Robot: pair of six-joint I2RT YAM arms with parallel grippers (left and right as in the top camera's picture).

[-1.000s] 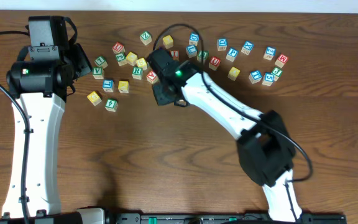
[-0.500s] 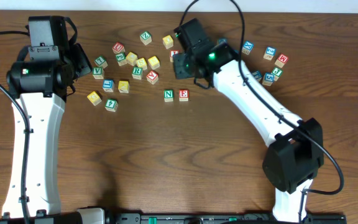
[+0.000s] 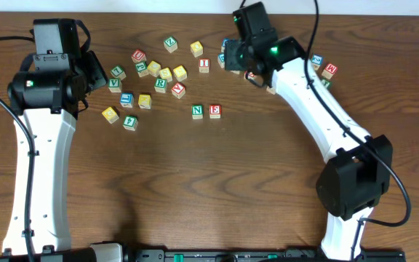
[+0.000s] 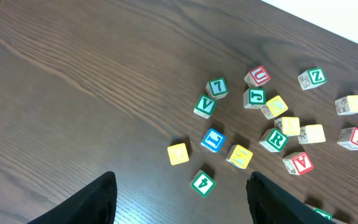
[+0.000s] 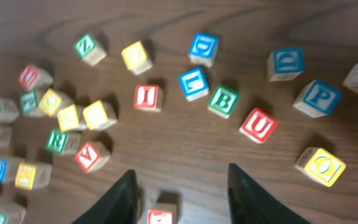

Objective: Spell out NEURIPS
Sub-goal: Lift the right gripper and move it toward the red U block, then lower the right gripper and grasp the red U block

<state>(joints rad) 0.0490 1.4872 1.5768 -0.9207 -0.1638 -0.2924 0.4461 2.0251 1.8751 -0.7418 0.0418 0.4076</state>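
At desk (image 3: 158, 182) centre, overhead view: N cube (image 3: 197, 111) and E cube (image 3: 214, 111) sit side by side, E at 3 o'clock of N. Right end effector (image 5: 180, 174) hangs at 1 o'clock of the pair, fingers apart, nothing between them. Below it, loose and apart: red I cube (image 5: 146, 98), red U cube (image 5: 258, 125), blue P cube (image 5: 317, 98), green B cube (image 5: 58, 141). Left end effector (image 4: 180, 186), at 9 o'clock: fingers apart, empty.

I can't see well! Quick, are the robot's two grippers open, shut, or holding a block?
Left gripper: open, holding nothing.
Right gripper: open, holding nothing.
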